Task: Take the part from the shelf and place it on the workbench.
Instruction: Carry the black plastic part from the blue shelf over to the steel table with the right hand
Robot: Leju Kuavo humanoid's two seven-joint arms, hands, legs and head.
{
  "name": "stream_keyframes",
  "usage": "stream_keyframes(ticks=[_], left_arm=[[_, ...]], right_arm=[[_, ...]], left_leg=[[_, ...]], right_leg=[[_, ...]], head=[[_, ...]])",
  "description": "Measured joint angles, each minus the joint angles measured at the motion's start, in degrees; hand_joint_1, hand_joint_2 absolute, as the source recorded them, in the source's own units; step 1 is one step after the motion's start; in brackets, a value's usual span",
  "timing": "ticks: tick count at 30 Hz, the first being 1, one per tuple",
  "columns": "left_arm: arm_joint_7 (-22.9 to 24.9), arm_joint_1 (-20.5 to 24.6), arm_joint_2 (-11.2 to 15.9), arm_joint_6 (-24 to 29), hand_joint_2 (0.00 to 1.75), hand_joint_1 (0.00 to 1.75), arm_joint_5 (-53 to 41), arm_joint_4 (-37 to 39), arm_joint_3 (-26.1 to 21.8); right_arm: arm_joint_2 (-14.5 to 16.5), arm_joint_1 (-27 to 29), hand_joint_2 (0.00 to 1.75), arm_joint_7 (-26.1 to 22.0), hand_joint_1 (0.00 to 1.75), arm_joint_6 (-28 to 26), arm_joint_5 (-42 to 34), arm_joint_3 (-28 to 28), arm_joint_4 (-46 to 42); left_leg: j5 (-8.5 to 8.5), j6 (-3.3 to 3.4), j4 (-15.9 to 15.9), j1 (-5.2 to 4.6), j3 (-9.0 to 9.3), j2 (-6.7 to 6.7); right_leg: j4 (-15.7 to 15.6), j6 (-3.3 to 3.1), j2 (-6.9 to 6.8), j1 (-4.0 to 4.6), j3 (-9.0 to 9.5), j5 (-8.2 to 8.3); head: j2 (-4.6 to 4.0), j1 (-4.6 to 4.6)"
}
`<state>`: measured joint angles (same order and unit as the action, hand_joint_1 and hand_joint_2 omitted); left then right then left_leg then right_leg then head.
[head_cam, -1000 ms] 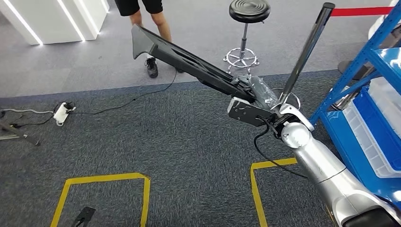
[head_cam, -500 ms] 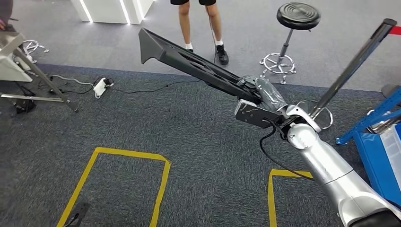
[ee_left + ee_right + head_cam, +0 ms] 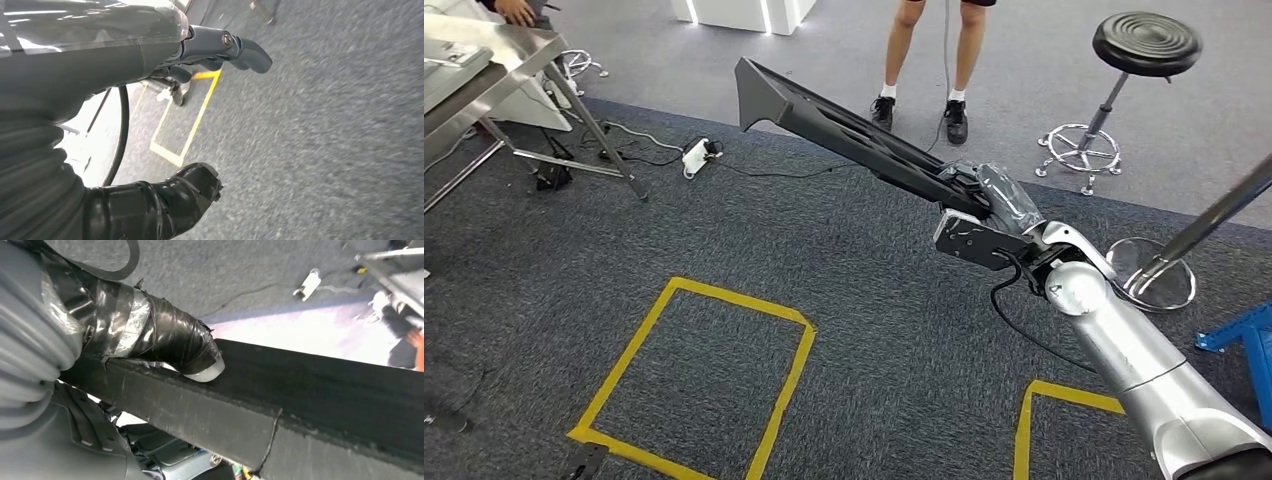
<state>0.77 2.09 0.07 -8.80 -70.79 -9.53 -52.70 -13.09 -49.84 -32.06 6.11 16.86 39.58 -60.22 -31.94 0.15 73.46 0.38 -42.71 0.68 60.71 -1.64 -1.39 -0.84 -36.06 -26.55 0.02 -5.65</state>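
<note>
In the head view a long black part [image 3: 844, 130] sticks out up and to the left over the carpet. My right hand [image 3: 984, 195] grips it at its near end. In the right wrist view the taped thumb [image 3: 165, 342] presses on the top face of the part [image 3: 325, 385]. The steel workbench [image 3: 494, 55] stands at the far left, well apart from the part's tip. My left hand [image 3: 115, 55] hangs over the carpet with its fingers [image 3: 240, 47] and thumb apart and nothing between them.
A person [image 3: 929, 60] stands beyond the part's far end, and another person's hand [image 3: 519, 12] is at the workbench. A black stool [image 3: 1139, 50], a stanchion base [image 3: 1159, 275] and a corner of the blue shelf [image 3: 1239, 335] are at the right. Yellow tape squares [image 3: 724, 300] and a power strip [image 3: 696, 155] mark the carpet.
The camera has turned left: the blue shelf has slid out to the right and the workbench has come in at the upper left. My right hand still holds the part.
</note>
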Motion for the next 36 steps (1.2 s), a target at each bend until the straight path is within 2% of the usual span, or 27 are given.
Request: stream_keyframes(ticks=[1, 2, 3, 5, 7, 9, 10, 12, 14, 15, 16, 17, 18, 19, 20, 21, 22, 23, 24, 25, 26, 27, 29, 31, 32, 34, 36], left_arm=[[0.03, -0.02, -0.03, -0.13, 1.75, 0.00, -0.11, 0.00, -0.06], [-0.08, -0.04, -0.08, -0.19, 1.75, 0.00, -0.33, 0.00, -0.08], [-0.25, -0.04, -0.19, -0.13, 1.75, 0.00, -0.70, 0.00, -0.08], [-0.56, 0.09, -1.05, 0.54, 1.75, 0.00, -1.89, 0.00, -0.05], [-0.74, 0.30, -2.31, 1.54, 1.75, 0.00, -3.10, 0.01, 0.14], [-0.99, 0.38, -2.91, 1.52, 1.75, 0.00, -3.98, 0.02, 0.50], [-1.09, 0.43, -2.94, 1.12, 1.75, 0.00, -4.36, 0.01, 0.69], [-1.06, 0.96, -2.76, 0.35, 1.75, 0.00, -4.92, -0.02, 1.06], [-0.96, 1.69, -2.57, -0.05, 1.75, 0.00, -5.22, -0.02, 1.41], [-0.91, 1.94, -2.50, -0.13, 1.75, 0.00, -5.31, -0.02, 1.60], [-0.88, 2.04, -2.48, -0.15, 1.75, 0.00, -5.34, -0.02, 1.79], [-0.86, 2.05, -2.48, -0.15, 1.75, 0.00, -5.35, -0.02, 1.95], [-0.84, 2.04, -2.52, -0.15, 1.75, 0.00, -5.35, -0.02, 2.06], [-0.83, 2.03, -2.60, -0.14, 1.75, 0.00, -5.34, -0.02, 2.12], [-0.80, 2.06, -2.69, -0.14, 1.75, 0.00, -5.34, -0.02, 2.15], [-0.76, 2.14, -2.78, -0.14, 1.75, 0.00, -5.34, -0.02, 2.18], [-0.67, 2.22, -2.82, -0.16, 1.75, 0.00, -5.35, -0.02, 2.23], [-0.56, 2.23, -2.82, -0.21, 1.75, 0.00, -5.34, -0.02, 2.31], [-0.43, 2.20, -2.81, -0.29, 1.75, 0.00, -5.23, -0.02, 2.38], [-0.27, 2.11, -2.78, -0.39, 1.75, 0.00, -4.91, -0.01, 2.43], [-0.14, 2.12, -2.73, -0.49, 1.75, 0.00, -4.36, -0.01, 2.45], [0.00, 2.29, -2.64, -0.58, 1.75, 0.00, -3.64, -0.01, 2.45], [0.15, 2.87, -2.43, -0.74, 1.75, 0.00, -2.14, -0.02, 2.40], [0.16, 3.20, -2.36, -0.91, 1.75, 0.00, -1.19, -0.02, 2.30], [0.16, 3.22, -2.37, -0.96, 1.75, 0.00, -0.92, -0.02, 2.24], [0.18, 3.20, -2.38, -0.96, 1.75, 0.00, -0.55, -0.02, 2.14], [0.18, 3.21, -2.39, -0.92, 1.75, 0.00, -0.21, -0.02, 2.03]], right_arm=[[-0.02, 0.19, 1.75, 0.06, 1.75, 0.02, -0.04, 0.00, -0.10], [-0.05, 0.39, 1.75, 0.15, 1.75, -0.01, -0.07, 0.00, -0.23], [-0.12, 0.54, 1.75, 0.33, 1.75, -0.09, -0.08, -0.01, -0.43], [-0.55, 0.85, 1.75, 0.80, 1.75, -0.58, -0.03, -0.16, -0.80], [-1.51, 1.59, 1.75, 1.17, 1.75, -1.40, 0.16, -0.52, -1.14], [-2.35, 2.67, 1.75, 1.30, 1.75, -2.05, 0.43, -0.77, -1.40], [-2.69, 3.21, 1.75, 1.39, 1.75, -2.25, 0.55, -0.86, -1.56], [-3.32, 4.19, 1.75, 1.52, 1.75, -2.59, 0.66, -1.16, -2.01], [-4.05, 5.16, 1.75, 1.61, 1.75, -2.86, 0.70, -1.43, -2.29], [-4.37, 5.69, 1.75, 1.66, 1.75, -2.94, 0.71, -1.48, -2.33], [-4.62, 6.18, 1.75, 1.72, 1.75, -2.97, 0.72, -1.52, -2.33], [-4.81, 6.58, 1.75, 1.77, 1.75, -2.99, 0.76, -1.58, -2.34], [-4.92, 6.83, 1.75, 1.80, 1.75, -3.01, 0.80, -1.66, -2.35], [-5.00, 6.92, 1.75, 1.80, 1.75, -3.02, 0.83, -1.78, -2.48], [-5.07, 6.92, 1.75, 1.80, 1.75, -3.04, 0.87, -1.89, -2.61], [-5.16, 6.90, 1.75, 1.83, 1.75, -3.08, 0.91, -2.00, -2.83], [-5.27, 6.93, 1.75, 2.01, 1.75, -3.13, 1.03, -2.09, -3.09], [-5.35, 6.97, 1.75, 2.29, 1.75, -3.18, 1.22, -2.12, -3.30], [-5.43, 7.02, 1.75, 2.60, 1.75, -3.22, 1.43, -2.14, -3.60], [-5.48, 7.03, 1.75, 2.99, 1.75, -3.26, 1.67, -2.15, -3.97], [-5.50, 6.98, 1.75, 3.36, 1.75, -3.35, 1.86, -2.17, -4.36], [-5.53, 6.87, 1.75, 3.74, 1.75, -3.48, 2.02, -2.21, -4.75], [-5.62, 6.59, 1.75, 4.75, 1.75, -4.03, 2.31, -2.39, -5.31], [-5.68, 6.43, 1.75, 5.61, 1.75, -4.61, 2.48, -2.63, -5.58], [-5.68, 6.42, 1.75, 5.89, 1.75, -4.79, 2.55, -2.71, -5.67], [-5.68, 6.43, 1.75, 6.12, 1.75, -4.96, 2.60, -2.76, -5.92], [-5.68, 6.36, 1.75, 6.21, 1.75, -5.07, 2.63, -2.90, -6.38]], left_leg=[[0.16, -0.18, 1.18, 0.29, -0.78, -0.21], [1.32, -0.29, 0.29, 0.53, -0.56, -0.40], [3.22, -0.33, -2.52, 0.70, 0.67, -0.74], [6.35, -0.32, -9.89, 0.38, 4.19, -2.87], [7.13, 0.05, -13.79, -0.43, 6.02, -4.47], [7.21, 0.68, -14.42, -0.81, 6.17, -3.55], [7.37, 1.02, -14.76, -0.76, 6.32, -2.84], [7.70, 2.01, -15.33, -0.58, 6.73, -1.57], [7.81, 2.77, -15.43, -0.67, 6.89, -0.28], [7.78, 2.98, -15.35, -0.78, 6.89, 0.49], [7.71, 3.08, -15.22, -0.88, 6.92, 1.36], [7.60, 3.14, -15.04, -0.96, 6.95, 2.28], [7.47, 3.14, -14.81, -1.00, 6.98, 3.12], [7.23, 3.09, -14.47, -1.01, 6.99, 3.98], [6.97, 2.95, -14.05, -1.04, 6.84, 4.77], [6.77, 2.78, -13.63, -0.93, 6.58, 5.53], [6.66, 2.53, -13.30, -0.72, 6.27, 6.32], [6.72, 2.20, -13.26, -0.46, 5.95, 7.11], [6.87, 1.87, -13.36, -0.27, 5.76, 7.98], [6.85, 1.55, -13.45, -0.25, 5.67, 8.07], [6.46, 1.21, -13.00, -0.39, 5.40, 7.08], [5.59, 0.89, -11.54, -0.54, 4.72, 5.35], [2.80, 0.16, -5.57, -0.38, 1.80, 1.36], [1.33, -0.55, -0.06, 0.26, -1.27, -0.02], [1.83, -0.86, 0.49, 0.60, -1.77, -0.25], [4.69, -1.28, -2.93, 1.13, -0.39, -0.45], [8.03, -1.44, -9.93, 1.32, 3.16, -0.74]], right_leg=[[0.00, 0.01, -0.70, 0.01, 0.02, -0.05], [0.00, 0.05, -1.38, 0.01, 0.05, -0.13], [0.00, 0.16, -2.03, 0.01, 0.13, -0.22], [-0.11, 0.54, -3.30, 0.07, 0.42, -0.44], [-0.41, 1.13, -4.60, 0.21, 0.73, -0.56], [-0.80, 1.79, -5.95, 0.24, 1.16, -0.63], [-0.67, 2.08, -5.77, 0.13, 1.28, -0.91], [2.40, 2.26, -2.97, -0.10, -0.03, -2.96], [9.71, 2.02, 0.41, -0.17, -3.69, -6.36], [13.32, 1.93, 1.09, -0.08, -5.62, -7.48], [15.29, 1.84, 1.32, 0.02, -6.85, -7.56], [15.28, 1.71, 1.47, 0.10, -7.23, -6.58], [13.44, 1.53, 1.66, 0.15, -6.73, -4.82], [9.73, 1.29, 2.42, 0.16, -5.38, -2.38], [6.22, 1.12, 3.89, 0.06, -3.97, -0.61], [3.34, 1.11, 5.23, -0.09, -2.71, 0.42], [1.31, 1.14, 6.27, -0.11, -1.77, 0.90], [0.86, 1.22, 6.54, -0.10, -1.41, 0.58], [0.34, 1.21, 5.89, -0.09, -1.07, 0.54], [-0.13, 1.03, 5.06, -0.06, -0.73, 0.66], [-0.74, 0.79, 4.23, -0.17, -0.26, 0.80], [-1.44, 0.56, 3.42, -0.30, 0.25, 0.96], [-2.26, 0.33, 1.96, -0.37, 1.06, 1.03], [-2.39, 0.44, 0.82, -0.50, 1.40, 0.79], [-2.36, 0.57, 0.39, -0.60, 1.52, 0.62], [-2.28, 0.91, -0.12, -0.79, 1.81, 0.29], [-2.28, 1.38, -0.52, -0.95, 2.22, -0.11]], head=[[0.00, -0.01], [0.00, 0.00], [0.00, -0.01], [0.00, -0.03], [0.00, -0.03], [0.00, 0.00], [0.00, 0.03], [0.00, 0.14], [0.00, 0.26], [0.00, 0.28], [0.00, 0.28], [0.00, 0.28], [0.00, 0.28], [0.00, 0.29], [0.00, 0.25], [0.01, 0.17], [0.02, 0.14], [0.02, 0.16], [0.02, 0.23], [0.01, 0.33], [0.01, 0.27], [0.01, 0.15], [0.00, -0.09], [0.00, -0.10], [0.00, -0.12], [0.00, -0.13], [0.00, -0.12]])
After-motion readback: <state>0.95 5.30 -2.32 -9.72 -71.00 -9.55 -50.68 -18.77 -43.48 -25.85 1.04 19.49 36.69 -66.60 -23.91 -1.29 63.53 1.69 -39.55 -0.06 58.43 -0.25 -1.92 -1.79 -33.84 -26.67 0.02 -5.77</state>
